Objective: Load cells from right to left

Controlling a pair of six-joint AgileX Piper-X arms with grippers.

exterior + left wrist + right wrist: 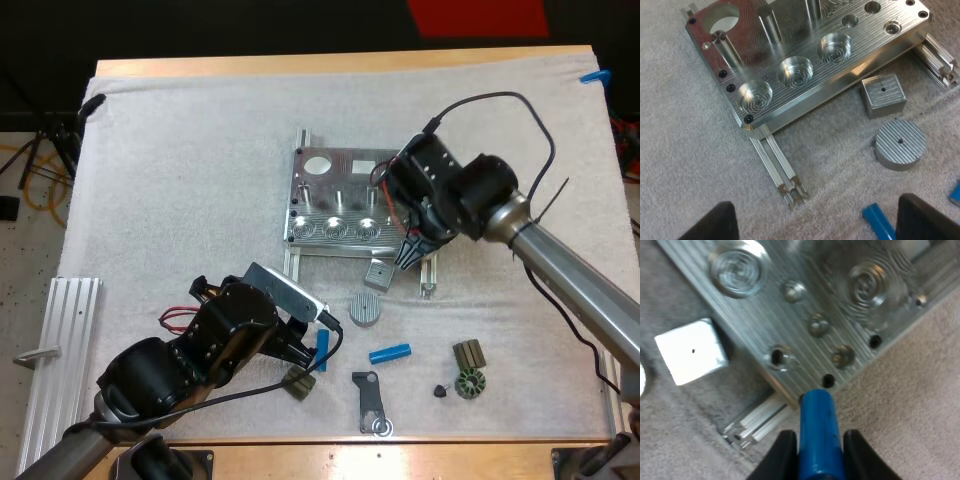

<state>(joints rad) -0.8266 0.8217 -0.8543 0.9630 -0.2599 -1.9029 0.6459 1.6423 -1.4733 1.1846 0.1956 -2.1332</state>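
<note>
The right gripper (818,437) has its two fingers (782,455) pressed on a blue cell (818,415) from both sides. The cell sticks out ahead of the fingertips, its tip over the corner edge of the fixture (805,305), just beside a small dark hole. Beyond the tip lie the fixture's ridged top, small bores and two round pockets. To one side of the fingers a cube (689,351) sits on the mat, near the fixture's edge. A rail end (752,422) juts from under the fixture close to the fingertips. In the high view this gripper (412,252) hangs at the fixture's (335,205) right near corner.

The left gripper (817,210) has its fingers (710,225) wide apart, gripping nothing. Between them, just beside one finger, lies a second cell (879,220). Ahead of the fingers come a disc (900,145) and the cube (883,95). Past these is the fixture (805,107), with three empty pockets along the edge facing the fingers.

In the high view the left gripper (312,352) has a small dark block (297,383) just beside it. Farther out from it on the mat (180,180) lie a third cell (390,353) and a bracket (370,400). Three dark parts (468,370) lie beyond those.
</note>
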